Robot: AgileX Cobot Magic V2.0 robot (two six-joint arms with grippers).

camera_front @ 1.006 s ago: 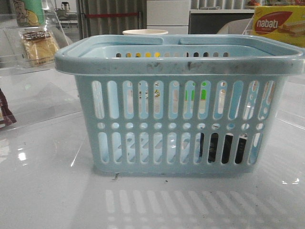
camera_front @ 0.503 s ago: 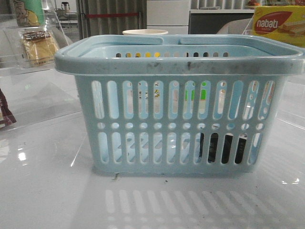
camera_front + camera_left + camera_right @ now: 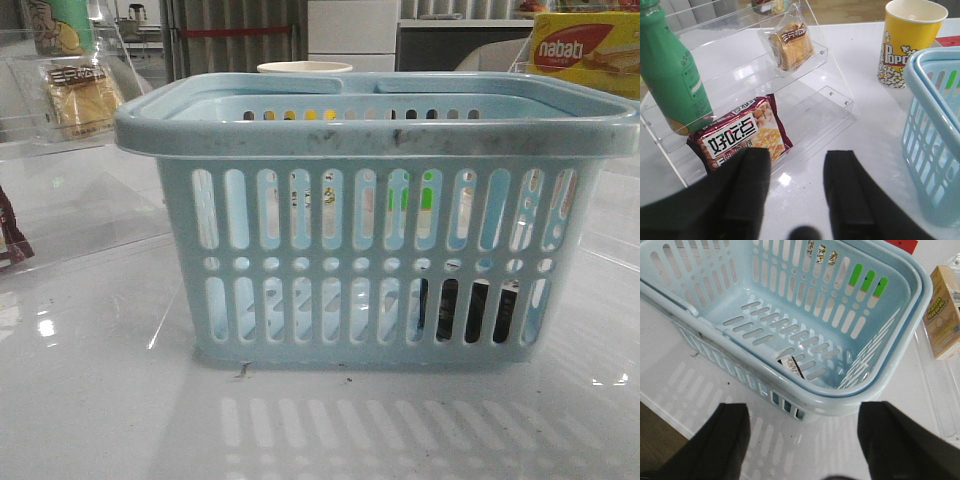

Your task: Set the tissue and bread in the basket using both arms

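Hovering spread and empty, left gripper (image 3: 792, 190) faces the bread (image 3: 790, 44) up on the acrylic shelf (image 3: 837, 97) beyond its fingertips, right gripper (image 3: 802, 445) spread above the basket (image 3: 880, 390); likely next: reach and pinch bread.

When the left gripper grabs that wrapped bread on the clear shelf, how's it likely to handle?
The bread looks soft, so it would likely squash under a firm pinch. Its glossy loose wrapper may slip or crinkle. It leans on the acrylic shelf, so a nudge could topple it.
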